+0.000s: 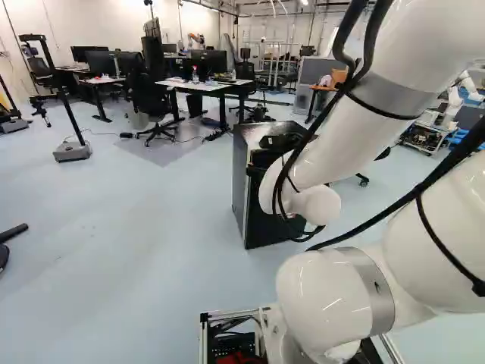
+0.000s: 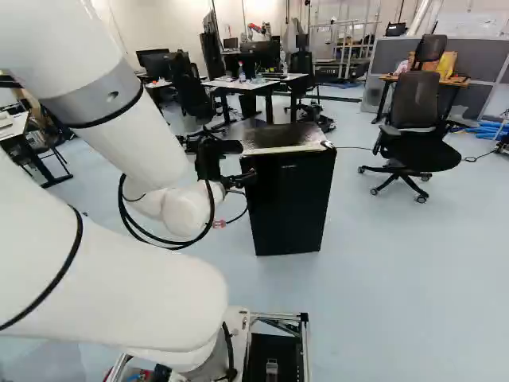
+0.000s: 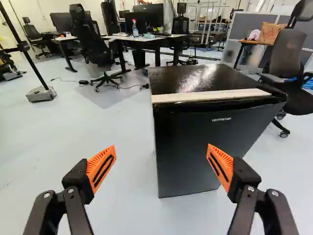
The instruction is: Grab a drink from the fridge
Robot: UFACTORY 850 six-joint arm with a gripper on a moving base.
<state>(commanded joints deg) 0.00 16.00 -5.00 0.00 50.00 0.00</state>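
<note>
The fridge (image 3: 195,142), a black box-shaped one with a glossy top, stands on the pale floor (image 3: 49,147) ahead of the gripper (image 2: 213,161), its door closed and facing this way. A pale strip (image 3: 210,95) runs along the front edge of its top, and the light makes a bright patch behind that strip. In the wrist view the fridge sits partly between the fingers and partly beyond one of them, whose orange pad (image 3: 220,166) shows against the dark door. The gripper is released, with its two fingers spread wide apart and only fridge and floor in view between them. In the right base view the fridge is near the middle, just beside the gripper; in the left base view it is right of the middle, partly hidden by the white arm (image 1: 360,129), along which black cables (image 1: 339,98) loop. An office chair (image 2: 417,119) stands at the right of the right base view, near a small wooden-topped table (image 2: 455,81). Farther off is a white-topped desk (image 3: 124,38) with a bottle (image 3: 135,29) on it. At the left of the left base view a dark pole rises from a grey foot (image 1: 73,152) on the floor.
</note>
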